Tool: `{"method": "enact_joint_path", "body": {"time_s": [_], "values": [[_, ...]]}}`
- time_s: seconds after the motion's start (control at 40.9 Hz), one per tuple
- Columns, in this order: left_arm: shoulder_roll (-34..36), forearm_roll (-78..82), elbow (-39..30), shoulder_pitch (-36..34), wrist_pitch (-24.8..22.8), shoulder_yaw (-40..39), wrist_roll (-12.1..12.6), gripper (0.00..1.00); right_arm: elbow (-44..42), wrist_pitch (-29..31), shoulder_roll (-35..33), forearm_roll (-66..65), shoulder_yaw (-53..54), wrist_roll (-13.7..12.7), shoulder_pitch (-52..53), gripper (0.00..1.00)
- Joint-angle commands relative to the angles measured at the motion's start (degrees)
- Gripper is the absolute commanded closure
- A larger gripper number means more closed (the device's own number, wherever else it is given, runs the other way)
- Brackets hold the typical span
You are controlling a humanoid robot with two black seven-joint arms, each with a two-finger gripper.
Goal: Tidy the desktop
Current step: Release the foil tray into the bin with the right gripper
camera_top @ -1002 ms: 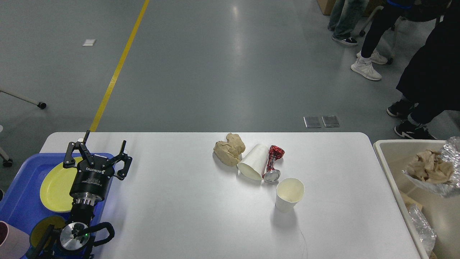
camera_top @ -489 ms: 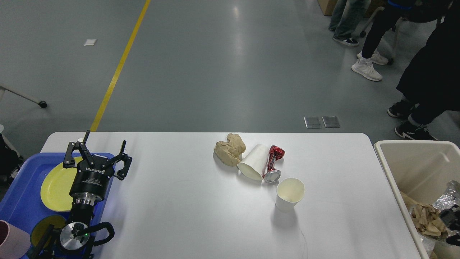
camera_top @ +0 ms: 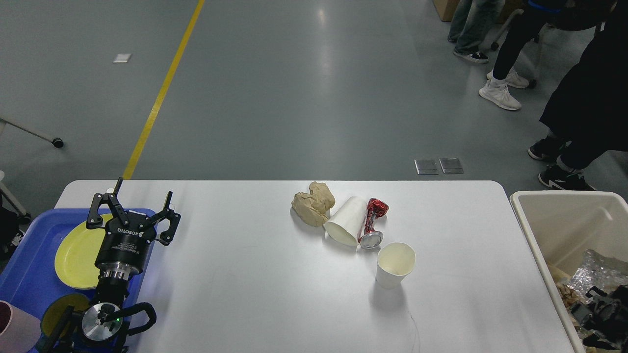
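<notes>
On the white desktop near its middle lie a crumpled brown paper ball, a white paper cup on its side and a crushed red can. Just in front of them a second paper cup stands upright. My left gripper is open and holds nothing, raised over the right edge of the blue tray. My right gripper shows as a dark shape low inside the beige bin, below a piece of crumpled foil; its fingers cannot be told apart.
The blue tray holds a yellow plate, a smaller yellow dish and a pink cup. The bin stands off the table's right end. People's legs are on the floor at the back right.
The bundle of foil and brown paper, high over the bin a second ago, has gone down into it. The right gripper now shows below the foil. The left arm has not moved.
</notes>
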Motion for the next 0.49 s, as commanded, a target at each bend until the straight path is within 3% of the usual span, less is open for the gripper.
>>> {"method": "enact_joint_path", "body": {"time_s": [0.0, 0.049, 0.073, 0.122, 0.464], "values": [[0.0, 0.0, 0.1, 0.0, 0.0, 0.0, 0.0, 0.04, 0.0, -0.5, 0.5, 0.0, 0.0, -0.1, 0.0, 0.82], [0.0, 0.0, 0.0, 0.0, 0.0, 0.0, 0.0, 0.04, 0.0, -1.3, 0.7, 0.0, 0.0, -0.1, 0.1, 0.55], [0.0, 0.0, 0.0, 0.0, 0.0, 0.0, 0.0, 0.04, 0.0, -2.8, 0.8, 0.0, 0.0, -0.1, 0.2, 0.25], [0.0, 0.0, 0.0, 0.0, 0.0, 0.0, 0.0, 0.04, 0.0, -4.4, 0.8, 0.0, 0.0, -0.1, 0.4, 0.02], [0.0, 0.0, 0.1, 0.0, 0.0, 0.0, 0.0, 0.04, 1.3, -4.8, 0.9, 0.1, 0.4, -0.1, 1.5, 0.00]]}}
